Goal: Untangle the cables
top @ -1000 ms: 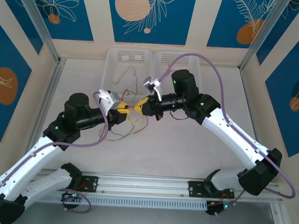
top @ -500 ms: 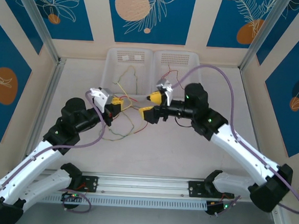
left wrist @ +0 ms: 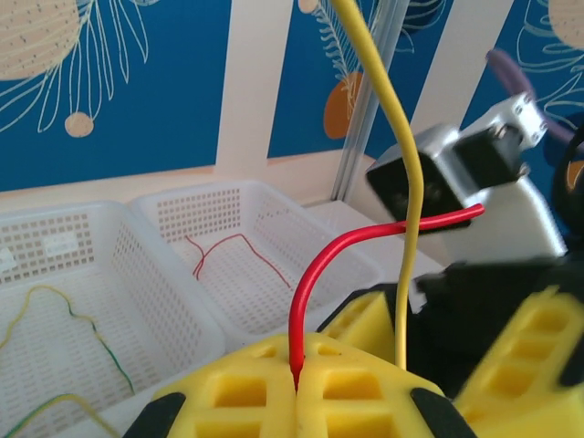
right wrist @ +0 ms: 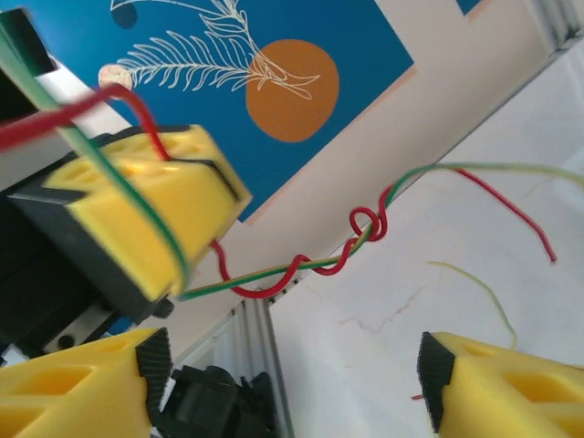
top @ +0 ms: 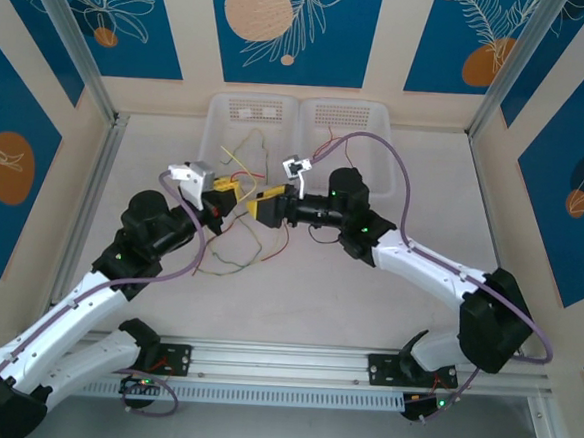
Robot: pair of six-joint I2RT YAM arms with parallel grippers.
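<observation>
At the back left, one or two yellow-green cables (left wrist: 73, 308) are already sorted into the left basket (top: 219, 109). A red cable (left wrist: 310, 274) is pinched in the closed left claw (left wrist: 297, 388), and one red-and-green twist (right wrist: 338, 255) is not yet separated. The right claw (right wrist: 292, 365) is held wide and empty, and one red strand (left wrist: 233, 235) is laid in the right basket (top: 379, 115).

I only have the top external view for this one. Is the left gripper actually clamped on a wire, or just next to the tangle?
Observer: Clamped. The left wrist view shows the left gripper shut on a red wire that rises from where its jaws meet.
Reviewer: And the right gripper?
Observer: Open. In its wrist view the right gripper has its fingertips wide apart with nothing between them.
Reviewer: Is the tangle undone?
Observer: No. The right wrist view shows a twist of red and green wire.
</observation>
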